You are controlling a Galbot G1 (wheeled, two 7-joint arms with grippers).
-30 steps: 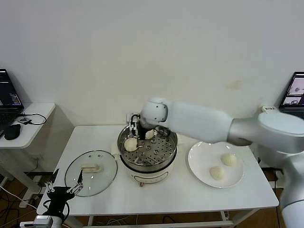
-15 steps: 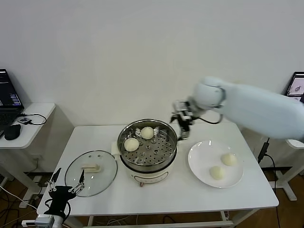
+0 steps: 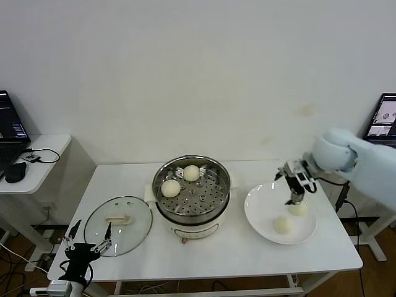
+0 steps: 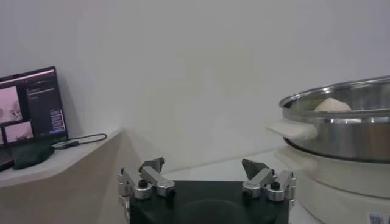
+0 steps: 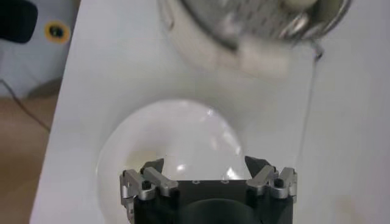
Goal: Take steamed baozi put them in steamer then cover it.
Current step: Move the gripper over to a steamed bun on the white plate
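My right arm wears a smooth, glossy white shell, rounded like a bulb near the wrist, with dark cabling at the joint. Its right tool (image 3: 296, 187) is dark metal with silver-grey finger links. Through the wrist cameras I see each tool mounted on a black, curved block, its grey fingers (image 5: 148, 176) pinned with dark round screws and tipped with darker angled pads. My left tool (image 3: 86, 238) is black, with thin pale fingers (image 4: 152, 175) of the same make.
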